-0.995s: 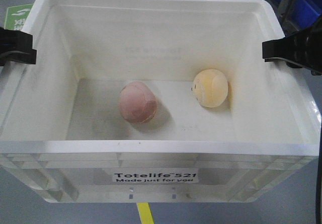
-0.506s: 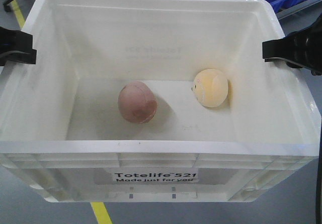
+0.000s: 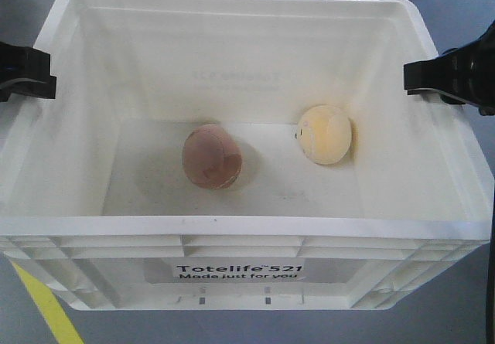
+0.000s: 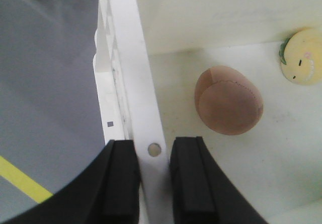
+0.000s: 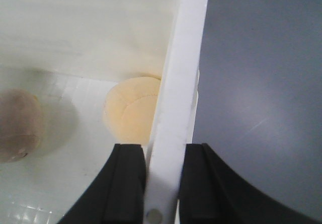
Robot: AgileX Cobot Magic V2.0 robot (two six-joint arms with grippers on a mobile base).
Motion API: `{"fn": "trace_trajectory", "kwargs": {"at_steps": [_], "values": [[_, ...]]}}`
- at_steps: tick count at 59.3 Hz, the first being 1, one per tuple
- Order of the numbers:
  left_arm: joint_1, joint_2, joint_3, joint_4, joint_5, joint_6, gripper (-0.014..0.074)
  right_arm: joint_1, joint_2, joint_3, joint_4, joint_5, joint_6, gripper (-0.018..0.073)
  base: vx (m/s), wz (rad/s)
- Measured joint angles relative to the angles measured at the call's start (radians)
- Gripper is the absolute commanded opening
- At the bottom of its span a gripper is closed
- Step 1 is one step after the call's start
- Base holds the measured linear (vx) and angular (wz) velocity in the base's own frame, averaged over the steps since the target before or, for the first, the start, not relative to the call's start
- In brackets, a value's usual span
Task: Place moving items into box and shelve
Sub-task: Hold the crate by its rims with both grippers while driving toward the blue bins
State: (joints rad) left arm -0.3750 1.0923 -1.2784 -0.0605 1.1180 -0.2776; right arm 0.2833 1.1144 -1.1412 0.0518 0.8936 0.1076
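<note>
The pink ball (image 3: 211, 156) and pale yellow ball (image 3: 325, 134) lie apart inside the white Totelife crate (image 3: 232, 226), its side rims pinched by the left gripper (image 4: 152, 151) and right gripper (image 5: 163, 153); grey floor with a yellow line appears left.

Left gripper (image 4: 153, 151) and right gripper (image 5: 165, 156) are black, seemingly rubber-padded.

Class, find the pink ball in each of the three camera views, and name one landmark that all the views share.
Front view: pink ball on the floor of the box, left of centre.
Left wrist view: pink ball right of centre, inside the box rim.
Right wrist view: pink ball cut off at the left edge.
Shared landmark: yellow ball, to the pink ball's right in every view.
</note>
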Motion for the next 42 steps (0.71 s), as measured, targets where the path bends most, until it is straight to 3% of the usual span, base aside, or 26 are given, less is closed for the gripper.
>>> {"fn": "trace_trajectory", "kwargs": {"at_steps": [42], "values": [[0.0,0.0,0.0,0.0,0.0,0.0,-0.0006,0.0,0.0,0.0,-0.001,0.0,0.0,-0.0006,0.18,-0.39]]}}
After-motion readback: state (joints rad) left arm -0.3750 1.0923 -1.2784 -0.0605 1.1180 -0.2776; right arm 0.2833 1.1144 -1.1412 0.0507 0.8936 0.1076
